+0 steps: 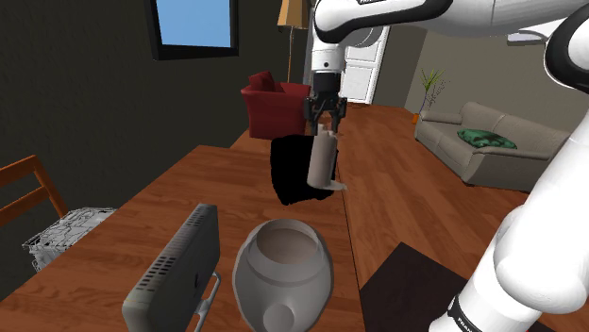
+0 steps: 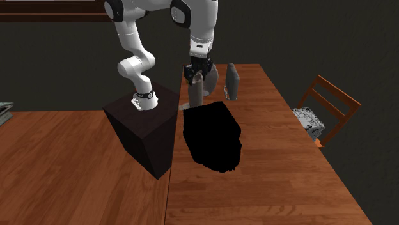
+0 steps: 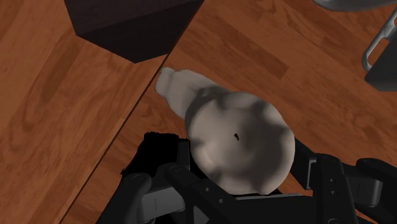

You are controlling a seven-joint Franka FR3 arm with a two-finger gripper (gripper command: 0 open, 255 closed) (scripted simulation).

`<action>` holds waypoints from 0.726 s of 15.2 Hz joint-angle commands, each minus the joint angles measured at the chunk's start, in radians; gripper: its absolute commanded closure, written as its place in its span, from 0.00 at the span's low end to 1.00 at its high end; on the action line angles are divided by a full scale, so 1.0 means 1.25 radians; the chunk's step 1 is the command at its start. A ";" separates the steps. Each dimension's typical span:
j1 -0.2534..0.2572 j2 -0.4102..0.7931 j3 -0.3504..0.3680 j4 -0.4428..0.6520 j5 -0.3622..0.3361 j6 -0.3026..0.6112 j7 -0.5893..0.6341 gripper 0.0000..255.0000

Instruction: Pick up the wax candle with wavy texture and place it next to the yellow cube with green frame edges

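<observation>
My black gripper (image 1: pixel 326 113) is shut on the top end of a pale grey-beige candle (image 1: pixel 321 160) with a wavy, lobed body. The candle hangs upright, lifted off the wooden table (image 1: pixel 189 207), over the table edge nearest my stand. In the second exterior view the gripper (image 2: pixel 197 74) holds the candle (image 2: pixel 198 94) just behind a pure black shape (image 2: pixel 214 137) lying on the table. In the wrist view the candle (image 3: pixel 238 137) is clasped between the fingers of the gripper (image 3: pixel 245 188), and its lower end points at the table's edge.
A grey round pot (image 1: pixel 281 273) and a grey slatted device (image 1: pixel 175 269) stand on the near part of the table. A wooden chair (image 2: pixel 329 102) with a wire basket (image 1: pixel 61 236) is beyond the far side. The dark stand (image 2: pixel 147 128) adjoins the table.
</observation>
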State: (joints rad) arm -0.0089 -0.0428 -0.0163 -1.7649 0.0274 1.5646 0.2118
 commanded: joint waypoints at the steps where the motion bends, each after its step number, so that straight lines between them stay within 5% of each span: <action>1: 0.000 0.000 0.000 0.022 0.000 -0.022 0.001 1.00; 11: 0.000 0.022 0.000 0.157 0.001 -0.135 0.003 1.00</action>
State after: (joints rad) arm -0.0090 -0.0165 -0.0166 -1.5852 0.0280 1.4113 0.2158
